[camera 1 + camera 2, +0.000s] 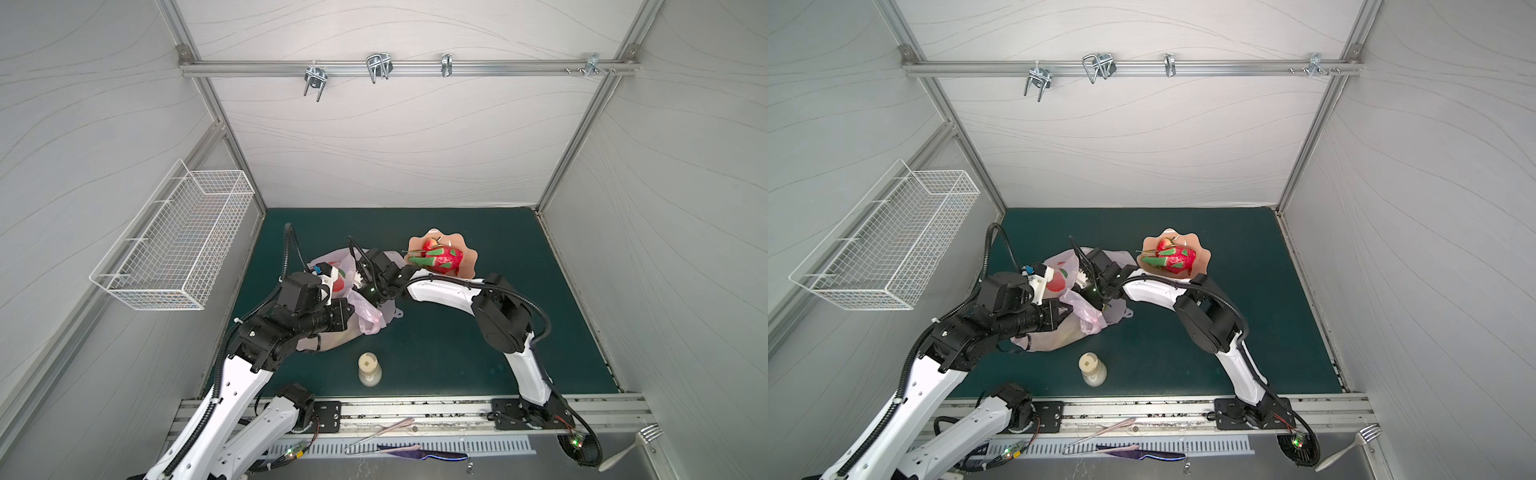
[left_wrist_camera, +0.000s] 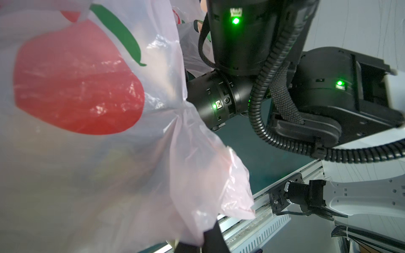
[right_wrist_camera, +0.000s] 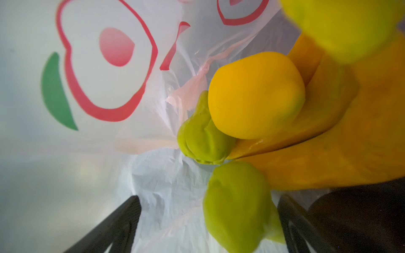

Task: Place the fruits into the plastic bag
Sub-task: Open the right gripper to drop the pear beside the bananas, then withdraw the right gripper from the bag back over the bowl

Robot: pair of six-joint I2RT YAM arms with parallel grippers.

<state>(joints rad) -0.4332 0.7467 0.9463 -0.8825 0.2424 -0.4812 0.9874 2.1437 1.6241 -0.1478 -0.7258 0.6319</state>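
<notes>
Right of the bag [image 1: 369, 318], gripped by the closed left end effector [image 2: 199, 243], fruits [image 1: 438, 257] lie on the dish [image 1: 467, 259]; those in the bag lie nearest the open, empty right end effector [image 3: 209, 210].

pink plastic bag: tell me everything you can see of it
The thin translucent pink plastic bag with red-and-green fruit prints lies crumpled on the dark green mat, beside the peach scalloped dish. The shut left gripper pinches its bunched edge; the open right gripper reaches inside. Within lie yellow bananas, a yellow lemon and green pears.
</notes>
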